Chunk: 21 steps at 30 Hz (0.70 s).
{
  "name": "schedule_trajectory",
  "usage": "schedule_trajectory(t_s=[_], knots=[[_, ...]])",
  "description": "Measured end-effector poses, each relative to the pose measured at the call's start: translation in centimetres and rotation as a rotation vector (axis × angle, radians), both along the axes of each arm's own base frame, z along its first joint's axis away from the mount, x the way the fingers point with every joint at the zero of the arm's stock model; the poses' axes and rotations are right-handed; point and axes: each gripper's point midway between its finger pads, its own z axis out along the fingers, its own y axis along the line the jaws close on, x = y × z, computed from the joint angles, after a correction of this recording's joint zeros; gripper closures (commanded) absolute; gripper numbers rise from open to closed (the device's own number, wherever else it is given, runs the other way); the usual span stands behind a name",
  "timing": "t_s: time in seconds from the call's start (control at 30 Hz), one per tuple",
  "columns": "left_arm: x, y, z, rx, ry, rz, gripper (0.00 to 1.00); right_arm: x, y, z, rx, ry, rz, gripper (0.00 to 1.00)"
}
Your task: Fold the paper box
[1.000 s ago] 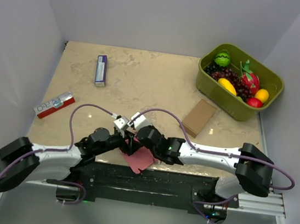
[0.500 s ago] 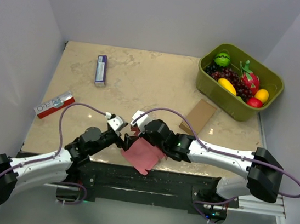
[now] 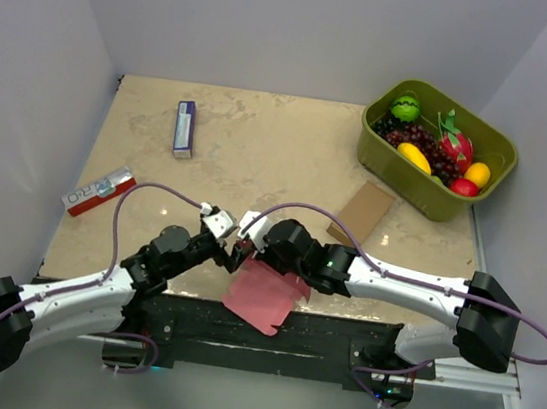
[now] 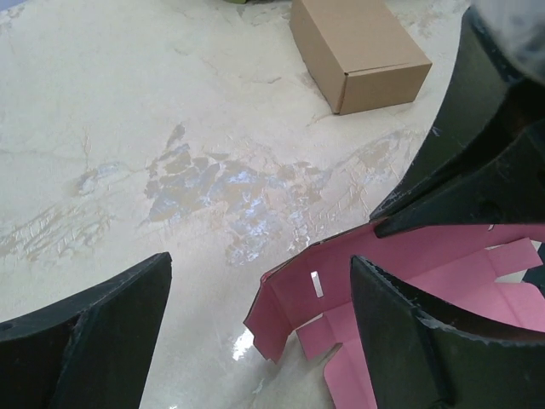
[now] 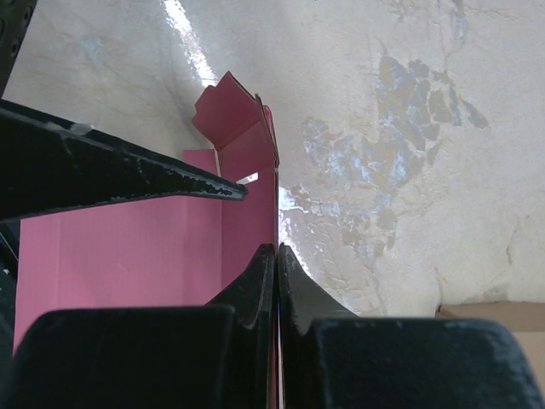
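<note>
Paper box (image 3: 263, 299) has slid nearer since a second ago and now hangs over the desk's (image 3: 260, 152) near edge. Your left jaws have opened wide and let go. Your right jaws pinch its far end. It lies tilted, with the folded flaps at the far end. You can't tell its long way.

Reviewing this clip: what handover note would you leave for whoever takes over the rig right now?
Left gripper: open, jaws wide at the raised end of the paper box, holding nothing.
Right gripper: shut on one edge of the paper box.
Paper box: at the near edge of the table, partly overhanging it, between the two grippers.
Done: flaps at one end stand up.
Left: most of it is a flat sheet; walls and tabs are not yet folded or closed.
</note>
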Motion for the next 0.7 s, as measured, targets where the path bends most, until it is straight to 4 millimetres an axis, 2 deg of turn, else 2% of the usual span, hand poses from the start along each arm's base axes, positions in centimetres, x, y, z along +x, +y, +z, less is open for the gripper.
schedule_trajectory(t_s=[0.23,0.27,0.37,0.43,0.5,0.57,0.7], knots=[[-0.2,-0.5,-0.8,0.021,0.019,-0.033,0.21,-0.3,-0.1,-0.2,-0.009,0.013,0.01,1.0],[-0.2,-0.6,-0.8,0.022,0.022,-0.039,0.28,-0.2,-0.1,-0.3,-0.009,0.014,0.01,1.0],[-0.2,-1.0,-0.8,0.022,0.024,-0.054,0.39,-0.3,-0.2,-0.3,-0.014,0.018,0.011,1.0],[-0.2,-1.3,-0.8,0.023,0.028,-0.065,0.38,-0.4,-0.3,-0.5,-0.02,0.021,0.012,1.0],[-0.3,-1.5,-0.9,0.025,0.033,-0.076,0.24,-0.4,-0.5,-0.6,-0.026,0.024,0.011,1.0],[-0.3,-1.5,-0.9,0.027,0.034,-0.077,0.18,-0.4,-0.6,-0.6,-0.028,0.025,0.009,1.0],[-0.4,-1.3,-0.6,0.015,0.027,-0.076,0.15,-0.4,-0.5,-0.2,-0.017,0.022,0.011,1.0]])
